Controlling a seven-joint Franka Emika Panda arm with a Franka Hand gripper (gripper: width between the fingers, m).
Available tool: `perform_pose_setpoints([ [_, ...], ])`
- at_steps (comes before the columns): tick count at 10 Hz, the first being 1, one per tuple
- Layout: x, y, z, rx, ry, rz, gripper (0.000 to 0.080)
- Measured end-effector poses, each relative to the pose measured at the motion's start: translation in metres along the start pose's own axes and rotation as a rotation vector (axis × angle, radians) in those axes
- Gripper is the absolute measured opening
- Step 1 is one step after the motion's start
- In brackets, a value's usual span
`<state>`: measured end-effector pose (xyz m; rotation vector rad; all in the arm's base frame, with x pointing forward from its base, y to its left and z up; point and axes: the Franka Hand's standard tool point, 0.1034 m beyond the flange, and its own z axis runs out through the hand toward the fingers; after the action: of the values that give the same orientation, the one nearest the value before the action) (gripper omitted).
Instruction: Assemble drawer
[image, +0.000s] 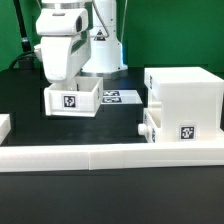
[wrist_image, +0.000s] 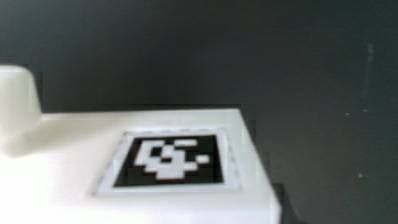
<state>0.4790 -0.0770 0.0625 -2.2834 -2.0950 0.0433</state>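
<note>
Black tabletop (image: 20, 110) seen in the exterior view, edged along the near side by a low white border wall (image: 110, 153).

At about 3 o'clock in that view: the tall housing (image: 185, 100) of the drawer, a white box standing upright just behind the wall. Protruding from its lower front, a knobbed tray (image: 168, 130), seated part way in the housing, with a black-and-white tag (image: 186, 132) facing the camera and a small round knob (image: 142, 128) at its 9 o'clock end.

At about 10 o'clock: a second tray (image: 70, 99), open-topped, carrying its own tag (image: 69, 100) on the near face, well apart from the housing. Directly above it, at 12 o'clock of the tray, the white gripper (image: 62, 78), reaching down to the tray's rear rim. Fingers nearly closed, most likely gripping the rim.

Between the two trays, farther back: the marker board (image: 118, 97), flat on the tabletop.

Wrist view: a white surface with a blurred tag (wrist_image: 173, 158), dark tabletop beyond, and a white finger (wrist_image: 16, 105) at 9 o'clock.
</note>
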Motion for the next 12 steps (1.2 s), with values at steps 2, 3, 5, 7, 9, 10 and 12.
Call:
perform_pose_setpoints([
  [2, 0.002, 0.007, 0.0, 0.0, -0.005, -0.02, 0.0042],
  [3, 0.001, 0.006, 0.001, 0.002, -0.005, -0.018, 0.0042],
  [5, 0.002, 0.007, 0.002, 0.006, -0.004, -0.02, 0.0042],
  [7, 0.01, 0.028, 0.001, 0.013, 0.001, -0.035, 0.0042],
  [9, 0.028, 0.055, -0.007, 0.005, 0.009, -0.046, 0.0042],
  [10, 0.039, 0.062, -0.009, -0.006, 0.012, -0.046, 0.0042],
  [12, 0.044, 0.064, -0.009, -0.028, 0.015, -0.023, 0.0042],
])
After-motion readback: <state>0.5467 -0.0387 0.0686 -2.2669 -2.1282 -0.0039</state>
